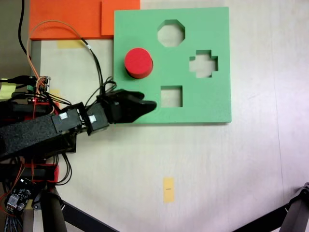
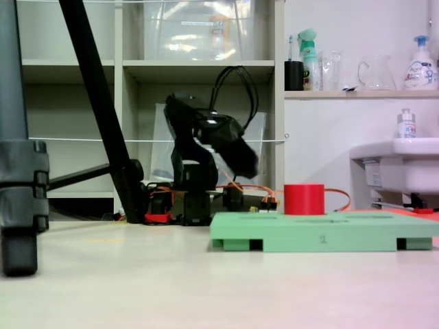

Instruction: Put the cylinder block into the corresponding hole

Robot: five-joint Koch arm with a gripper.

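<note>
In the fixed view from above, the end effector [image 1: 150, 105] hangs over the near-left edge of the green foam board [image 1: 217, 104], its tip pointing to the right. The two jaws merge into one dark wedge from this angle, and the low fixed view shows the end effector [image 2: 248, 164] only as a blurred dark mass raised above the board [image 2: 322, 231]. Whether the jaws are spread or pressed together cannot be told. Nothing is seen pinched between them.

The cylinder block [image 1: 138, 62] stands beyond the end effector and slightly to its left in the view from above, apart from it. In the low fixed view the cylinder block [image 2: 304, 199] sits upright and rises well above the board surface. No round cut-out shows elsewhere on the board, so the block probably stands in or over the corresponding hole; the seating depth cannot be confirmed.

To the right of the end effector lie the square cut-out [image 1: 171, 96], the octagonal cut-out [image 1: 171, 33] and the cross-shaped cut-out [image 1: 203, 63].

Hazards, as judged from this state:
- If the block is only resting on the rim, a sideways brush from the end effector can tip it out.
- A low sweep of the arm can catch the board edge and shift the light foam across the tabletop [image 1: 217, 164].
- A regrasp from this oblique angle can pinch the soft foam off-centre and tilt the block.
</note>
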